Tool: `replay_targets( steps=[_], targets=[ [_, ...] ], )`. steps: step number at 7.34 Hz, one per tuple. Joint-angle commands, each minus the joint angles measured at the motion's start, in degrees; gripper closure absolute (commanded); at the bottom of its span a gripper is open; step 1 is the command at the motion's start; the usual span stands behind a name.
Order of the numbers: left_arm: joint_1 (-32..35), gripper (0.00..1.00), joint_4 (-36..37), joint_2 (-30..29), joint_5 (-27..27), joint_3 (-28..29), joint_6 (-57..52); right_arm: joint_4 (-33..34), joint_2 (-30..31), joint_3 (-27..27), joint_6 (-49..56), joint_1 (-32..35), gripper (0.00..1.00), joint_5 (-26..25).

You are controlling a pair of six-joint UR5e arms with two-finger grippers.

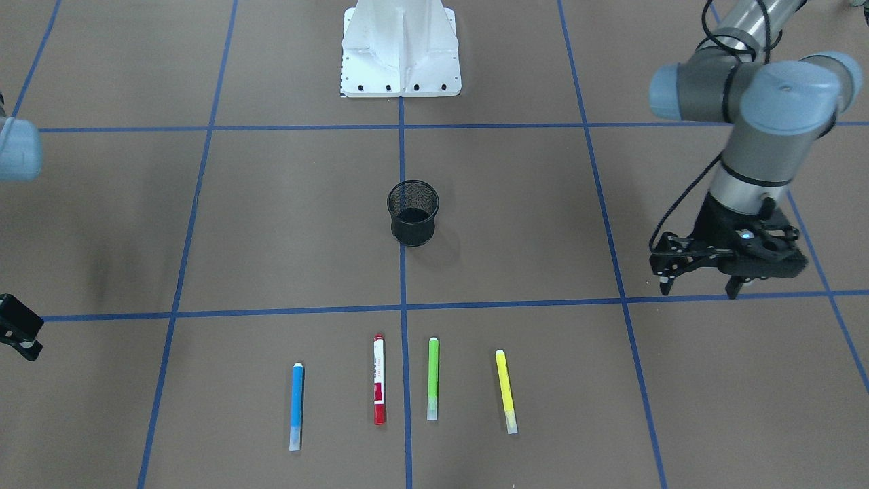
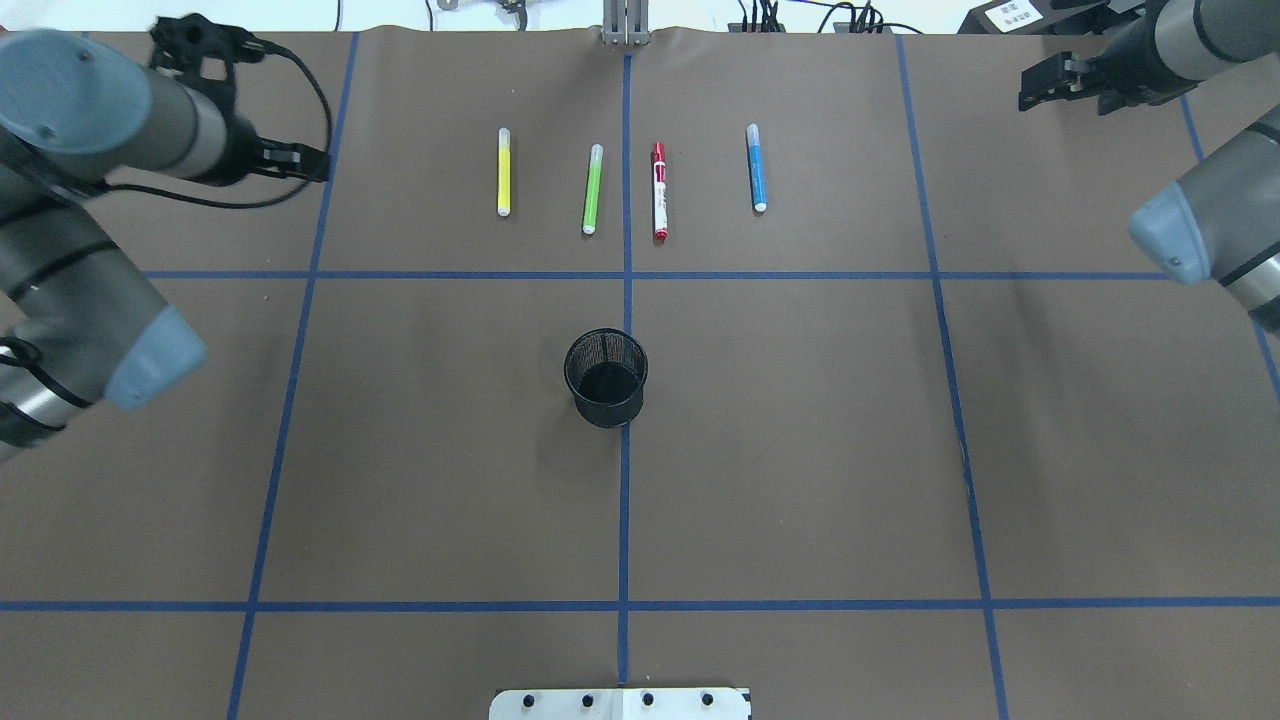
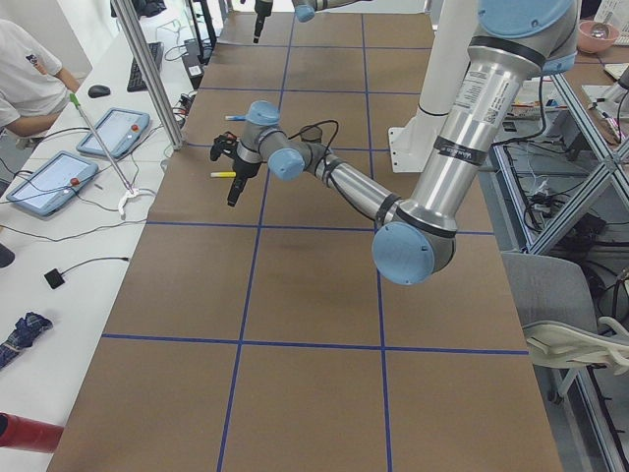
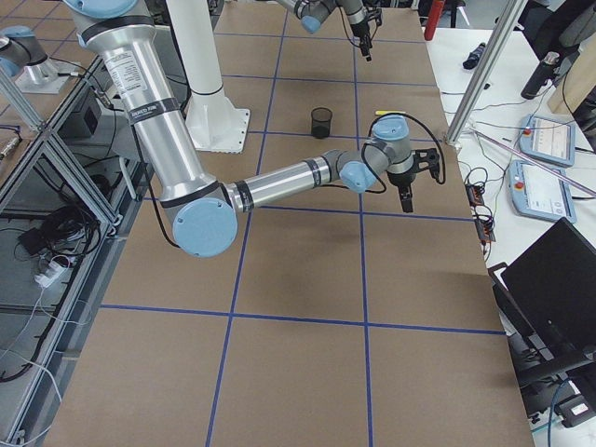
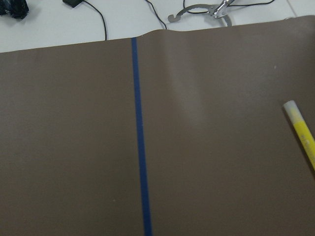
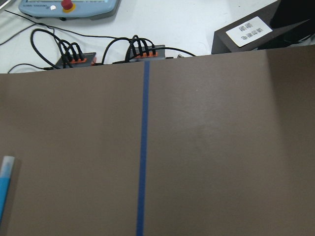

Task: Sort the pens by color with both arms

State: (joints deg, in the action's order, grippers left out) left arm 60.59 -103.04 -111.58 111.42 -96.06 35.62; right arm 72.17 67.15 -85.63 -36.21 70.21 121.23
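4 pens lie flat in 1 row at the table's far edge from the robot: yellow pen (image 2: 504, 172), light green pen (image 2: 593, 189), red pen (image 2: 659, 191), blue pen (image 2: 756, 168), well apart. Their long axes run roughly parallel to the centre tape line, the 3 translucent ends pointing away from the robot. 1 mesh cup (image 2: 606, 400) stands upright mid-table. Of 2 claws, the left gripper (image 1: 699, 288) hangs with fingers spread, holding nothing; the right gripper (image 2: 1045, 85) is spread too

Overhead and front cameras show you the mesh cup (image 2: 606, 378) from opposite sides, both steeply; end cameras sight along the table (image 3: 295, 285) toward it; wrist cameras sit close beyond it.
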Motion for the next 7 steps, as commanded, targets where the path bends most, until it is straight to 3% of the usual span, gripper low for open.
replay_targets(
  steps=[1,2,3,5,7],
  targets=[
    [11.96,0.0,11.07,0.58,12.46,1.65,-18.07,10.95,-0.88,0.02,8.33,7.36,0.0,9.33],
    [16.35,0.0,12.59,1.01,18.6,4.28,-24.31,13.15,-0.27,0.02,8.96,10.7,0.0,13.38],
    [20.23,0.0,12.6,4.06,24.92,5.43,-29.16,15.44,0.95,-0.76,11.75,13.78,0.0,14.03],
    [24.73,0.0,13.39,8.28,27.27,4.84,-31.49,25.68,1.23,-0.24,30.83,16.01,0.0,13.95],
    [26.41,0.0,14.09,8.93,27.36,8.33,-37.59,27.33,4.03,-1.9,35.15,16.01,0.0,13.24]
  ],
)
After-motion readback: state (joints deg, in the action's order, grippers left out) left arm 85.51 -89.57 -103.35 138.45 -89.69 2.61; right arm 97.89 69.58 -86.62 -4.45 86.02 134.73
